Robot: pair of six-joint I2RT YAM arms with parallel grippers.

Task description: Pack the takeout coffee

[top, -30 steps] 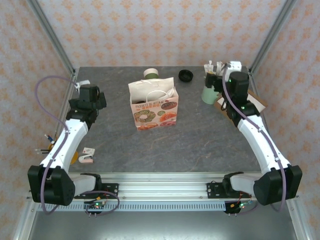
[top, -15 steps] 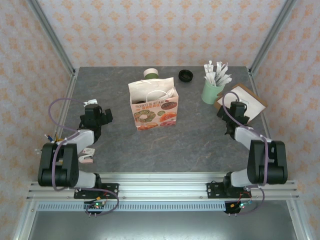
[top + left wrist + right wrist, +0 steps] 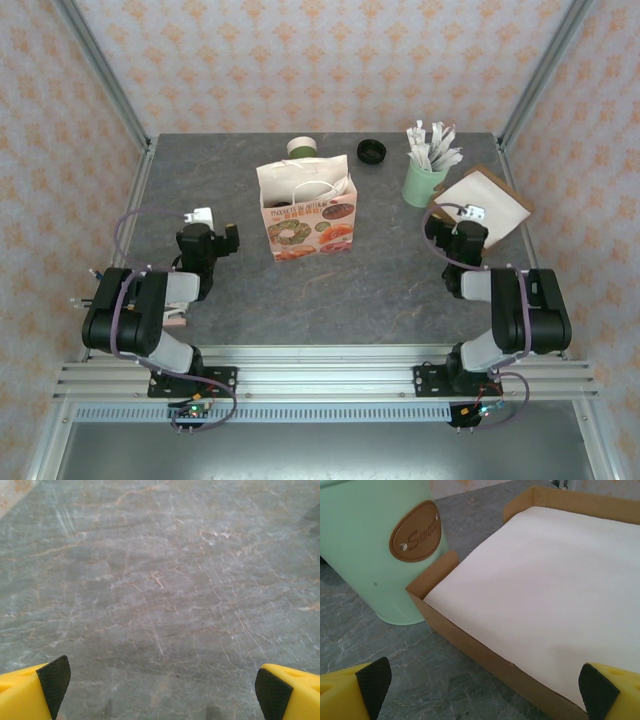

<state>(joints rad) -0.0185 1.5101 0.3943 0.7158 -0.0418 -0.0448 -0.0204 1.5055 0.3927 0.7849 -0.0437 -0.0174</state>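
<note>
One takeout coffee cup (image 3: 301, 147), with a dark green band and cream rim, stands at the back of the table, partly hidden behind the printed paper bag (image 3: 306, 214). A round black lid (image 3: 372, 151) lies on the table to its right. My left gripper (image 3: 226, 238) sits low at the left, well short of the bag. In the left wrist view it (image 3: 162, 690) is open over bare grey table. My right gripper (image 3: 436, 227) is low at the right. It (image 3: 482, 690) stands open just in front of the cardboard tray's near wall, with nothing between its pads.
A mint-green cup (image 3: 424, 183) of white-wrapped sticks stands back right, close in the right wrist view as the mint-green cup (image 3: 380, 545). Beside it lies a brown cardboard tray (image 3: 512, 192) lined with white paper (image 3: 545, 590). A small pink-white packet (image 3: 177, 314) lies near the left arm.
Both arms have folded back toward their bases. The right gripper has drawn away from the mint-green cup, the left from mid-left of the table. Both stayed open.
</note>
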